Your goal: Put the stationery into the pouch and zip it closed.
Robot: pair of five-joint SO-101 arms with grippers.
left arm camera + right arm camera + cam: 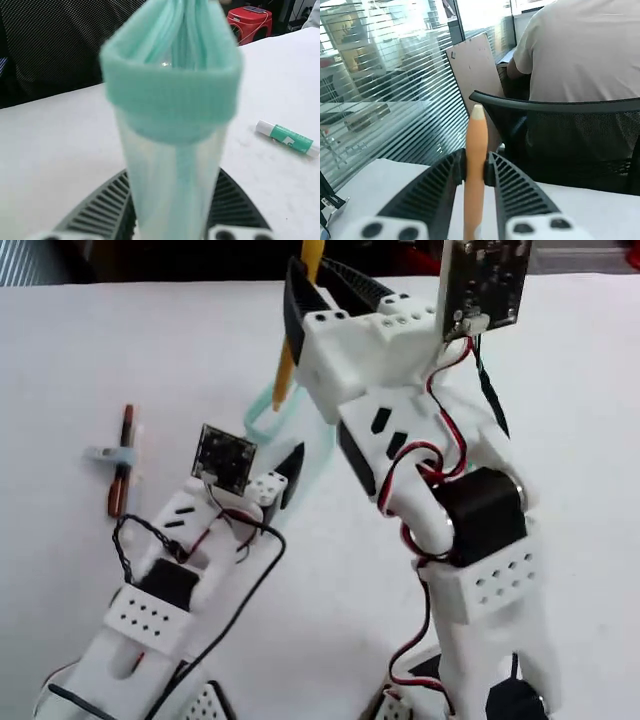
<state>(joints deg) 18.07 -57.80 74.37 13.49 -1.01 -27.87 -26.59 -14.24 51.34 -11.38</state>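
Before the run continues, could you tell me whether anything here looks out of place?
Nothing is spilled or damaged. One small oddity: left on the table, a pale piece lies crosswise over the brown pen. The glue stick lies apart, outside the pouch.

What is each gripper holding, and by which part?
Right gripper: slim orange pen, around mid-shaft. Left gripper: translucent mint-green pouch, by its clear body.
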